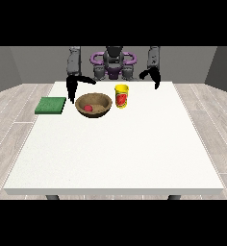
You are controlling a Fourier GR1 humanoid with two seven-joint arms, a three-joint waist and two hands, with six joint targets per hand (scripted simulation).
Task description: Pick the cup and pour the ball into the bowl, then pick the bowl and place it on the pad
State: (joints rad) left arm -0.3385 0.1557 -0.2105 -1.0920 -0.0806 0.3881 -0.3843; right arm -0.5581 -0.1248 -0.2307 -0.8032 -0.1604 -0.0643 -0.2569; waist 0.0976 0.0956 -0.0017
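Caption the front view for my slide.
Red ball lies in wooden bowl; yellow cup upright beside it.

My black hands (72, 85) hang above a white table (115, 153) bearing a brown bowl (94, 105), red ball (88, 108), yellow red-marked cup (121, 95) and green pad (51, 105).

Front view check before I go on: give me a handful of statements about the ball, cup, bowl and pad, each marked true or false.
1. The red ball lies inside the wooden bowl. True.
2. The yellow cup lies tipped on its side. False: it stands upright, beside the bowl toward the view's right.
3. The bowl sits on the green pad. False: the bowl rests on the white table, apart from the pad, which lies at the table's edge on the view's left.
4. The hand at the view's left hangs above the table near the bowl's rim. True.
5. The hand at the view's right holds the cup. False: it holds nothing.
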